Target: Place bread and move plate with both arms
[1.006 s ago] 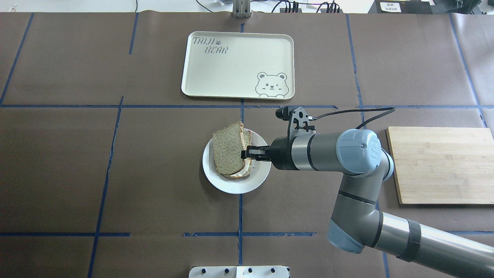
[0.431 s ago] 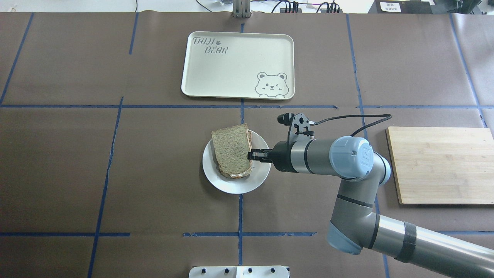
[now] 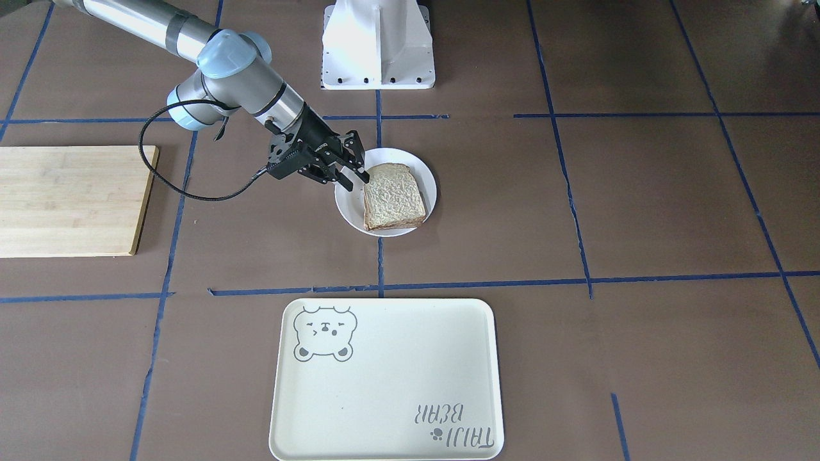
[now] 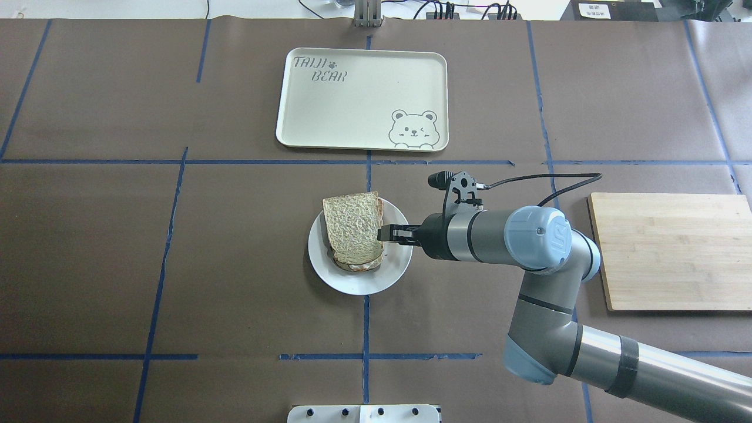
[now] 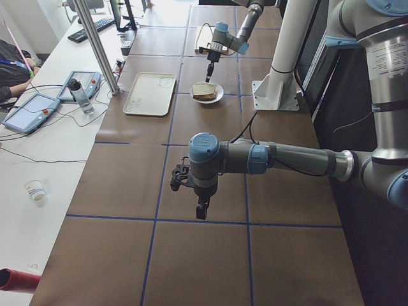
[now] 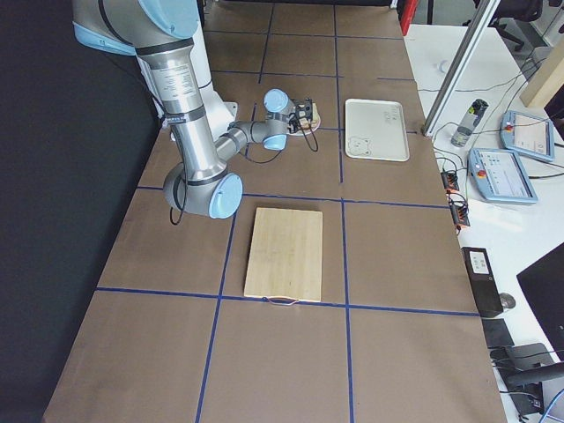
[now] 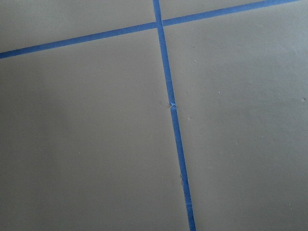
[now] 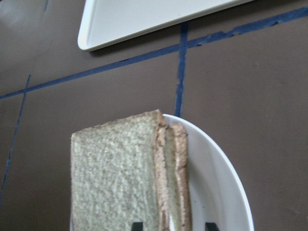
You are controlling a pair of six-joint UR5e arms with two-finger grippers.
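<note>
1 plate [image 4: 352,286], 2 stacked bread slices [image 4: 352,226], 1 tray [image 4: 352,111]

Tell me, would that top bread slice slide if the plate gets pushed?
Possibly: the bread lies loose atop another slice, edges not lined up, so a jolt could shift it. It looks thin and soft, likely light and bendy.

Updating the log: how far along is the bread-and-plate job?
Done: the bread lies flat on another slice on the plate. In hand: the right claw is open beside the bread's edge, holding nothing. Left: moving the plate with both arms; the left arm hangs over the table far from it.
</note>
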